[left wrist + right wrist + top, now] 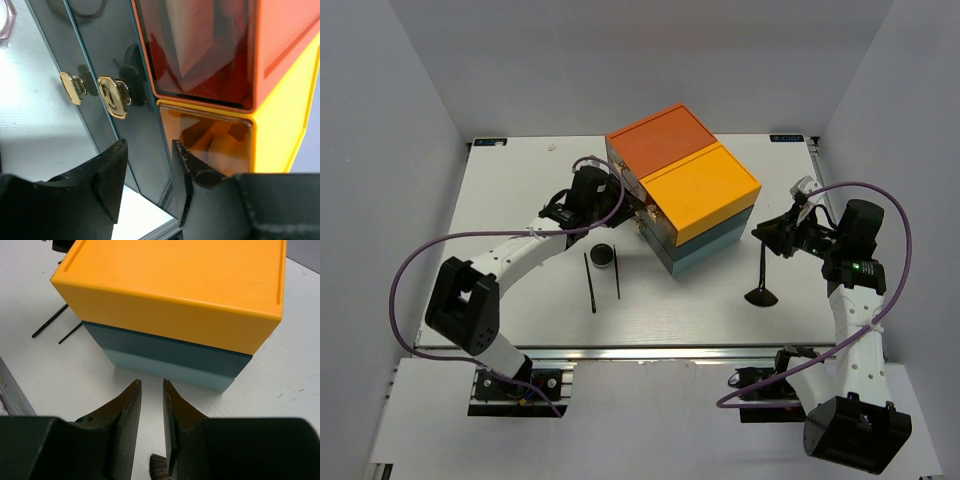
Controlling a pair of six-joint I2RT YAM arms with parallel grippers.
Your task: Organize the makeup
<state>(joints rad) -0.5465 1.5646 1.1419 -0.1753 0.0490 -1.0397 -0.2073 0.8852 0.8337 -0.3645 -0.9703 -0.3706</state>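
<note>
unclearly gripped, brush [761, 296], at right pincer [772, 238]

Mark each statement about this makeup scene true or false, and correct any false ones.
1. The round black compact lies on the table, apart from the drawer box. True.
2. The two thin black sticks lie on top of the drawer box. False: they lie on the table near the compact.
3. The left fingers are apart and hold nothing. True.
4. The drawer handles are silver. False: they are gold.
</note>
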